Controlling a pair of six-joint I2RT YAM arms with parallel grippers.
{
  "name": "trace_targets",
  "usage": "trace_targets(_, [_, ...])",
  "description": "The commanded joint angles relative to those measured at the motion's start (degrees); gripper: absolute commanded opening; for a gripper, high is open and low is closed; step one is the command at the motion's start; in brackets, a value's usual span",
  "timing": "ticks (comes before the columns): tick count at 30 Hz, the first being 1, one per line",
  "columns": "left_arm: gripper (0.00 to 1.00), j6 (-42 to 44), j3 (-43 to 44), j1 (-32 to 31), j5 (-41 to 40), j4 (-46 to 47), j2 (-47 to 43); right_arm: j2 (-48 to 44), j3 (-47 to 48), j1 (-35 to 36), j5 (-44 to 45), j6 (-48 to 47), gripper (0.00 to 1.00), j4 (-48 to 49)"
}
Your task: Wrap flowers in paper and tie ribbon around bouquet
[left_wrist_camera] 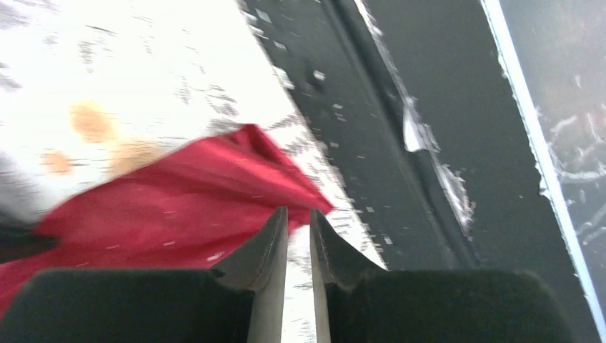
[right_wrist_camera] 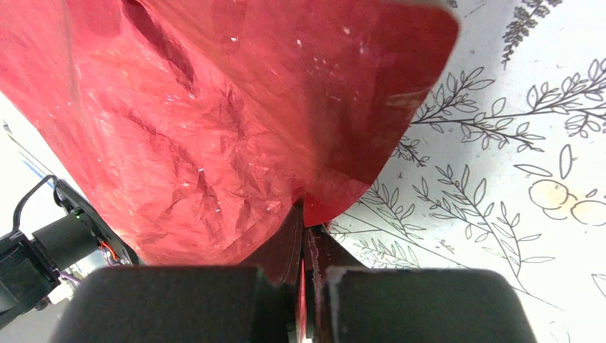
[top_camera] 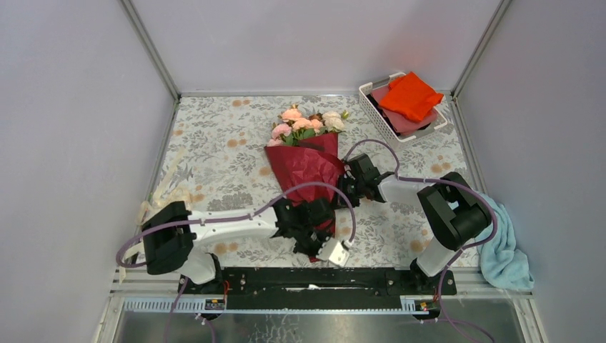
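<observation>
The bouquet lies in the middle of the table, with the pink, peach and cream flowers [top_camera: 306, 121] pointing to the far side. The dark red paper [top_camera: 309, 166] is wrapped round them as a cone. My right gripper [top_camera: 348, 187] [right_wrist_camera: 304, 207] is shut on the paper's [right_wrist_camera: 214, 107] right edge, and a red sliver shows between its fingers. My left gripper [top_camera: 309, 246] [left_wrist_camera: 299, 214] hovers at the cone's near tip. Its jaws stand a narrow gap apart with the paper's red tip showing between and just beyond its fingertips, and table below it. The cream ribbon [top_camera: 166, 187] lies at the table's left edge.
A white basket [top_camera: 371, 107] at the back right holds an orange cloth [top_camera: 409, 95] over a dull pink one. A light blue towel [top_camera: 504, 250] hangs off the right edge. The black base rail [top_camera: 307, 279] [left_wrist_camera: 429, 107] runs along the near edge, close to my left gripper.
</observation>
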Motion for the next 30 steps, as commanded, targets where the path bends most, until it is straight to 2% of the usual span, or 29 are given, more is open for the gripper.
trace_targets(1, [0.22, -2.4, 5.72, 7.47, 5.15, 3.03, -0.49, 0.74, 1.56, -0.61, 3.24, -1.05, 0.0, 0.2])
trace_targets(3, [0.23, -8.4, 5.57, 9.82, 1.07, 10.66, 2.92, 0.67, 1.66, -0.66, 3.3, -1.25, 0.02, 0.13])
trace_targets(4, [0.25, -8.76, 5.63, 9.72, -1.92, 12.12, 4.85, 0.59, 1.71, -0.69, 3.24, -1.25, 0.02, 0.1])
trace_targets(9, [0.35, -4.65, 1.68, 5.08, -8.12, 15.19, 10.49, -0.25, 1.93, -0.63, 3.32, -1.47, 0.06, -0.4])
trace_targets(12, [0.39, -2.9, -1.86, 1.95, -9.84, 16.37, 11.19, -0.79, 2.37, -0.63, 4.13, -2.05, 0.15, -0.7])
trace_targets(13, [0.4, -2.53, -2.6, 1.07, -10.54, 16.5, 11.54, -0.95, 2.82, -0.68, 4.9, -2.56, 0.22, -2.8])
trace_targets(15, [0.4, -2.0, -3.67, -0.21, -11.69, 16.51, 12.32, -1.46, 4.15, -0.85, 6.91, -4.08, 0.41, -5.32])
trace_targets(16, [0.4, -1.93, -4.03, -0.6, -11.94, 16.39, 12.67, -1.72, 4.96, -1.06, 7.76, -4.74, 0.53, -6.17])
trace_targets(17, [0.4, -1.8, -4.43, -0.83, -12.1, 16.37, 12.83, -1.96, 5.42, -1.51, 8.43, -5.47, 0.69, -6.87])
trace_targets(20, [0.4, -1.71, -5.06, -0.88, -12.21, 16.36, 13.13, -1.86, 6.6, -3.72, 8.18, -7.28, 0.88, -7.16])
trace_targets(22, [0.4, -1.57, -5.34, -0.92, -12.29, 16.37, 13.28, -0.64, 7.68, -5.51, 7.63, -8.23, 0.91, -7.4])
trace_targets(30, [0.41, -0.93, -5.39, -0.88, -11.51, 15.96, 13.3, 10.08, 13.26, -6.92, 1.63, -10.84, 0.91, -5.09])
